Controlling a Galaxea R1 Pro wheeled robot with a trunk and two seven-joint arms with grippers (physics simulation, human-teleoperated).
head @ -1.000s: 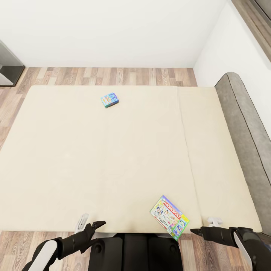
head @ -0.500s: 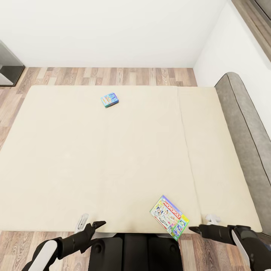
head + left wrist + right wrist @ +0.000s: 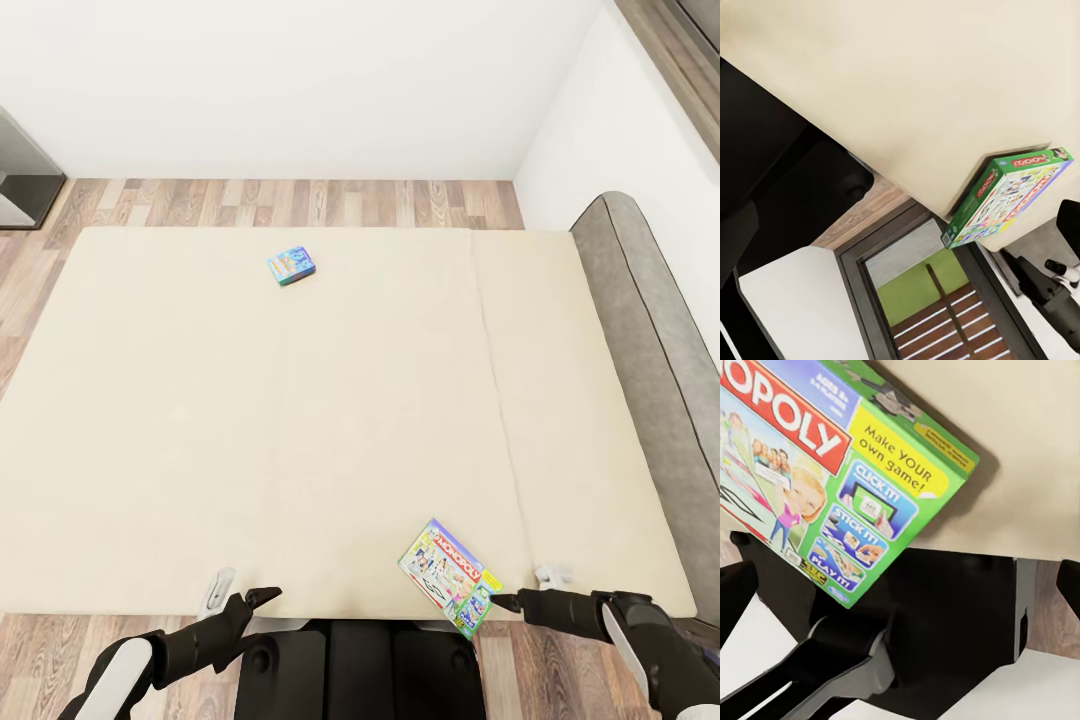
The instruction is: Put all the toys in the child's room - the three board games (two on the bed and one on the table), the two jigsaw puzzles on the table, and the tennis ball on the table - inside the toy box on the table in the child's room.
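The beige bed (image 3: 250,420) carries two board games. A small blue box (image 3: 292,266) lies far off near the bed's back edge. The green-edged Monopoly box (image 3: 450,577) lies flat at the near edge, one corner hanging over it; I also see this box (image 3: 1009,195) from the left wrist and close up (image 3: 832,472) from the right wrist. My right gripper (image 3: 525,590) is open, level with the mattress edge, just right of the Monopoly box and not touching it. My left gripper (image 3: 243,592) is open at the near edge, well left of that box, holding nothing.
The grey headboard (image 3: 650,340) runs along the bed's right side, next to a white wall. Wood-plank floor (image 3: 300,202) lies behind the bed, and a dark cabinet (image 3: 20,175) stands at the far left. My black base (image 3: 360,670) sits against the near edge.
My right gripper has slid left along the bed's near edge, closing the gap to the Monopoly box. The left arm and both boxes are unchanged.
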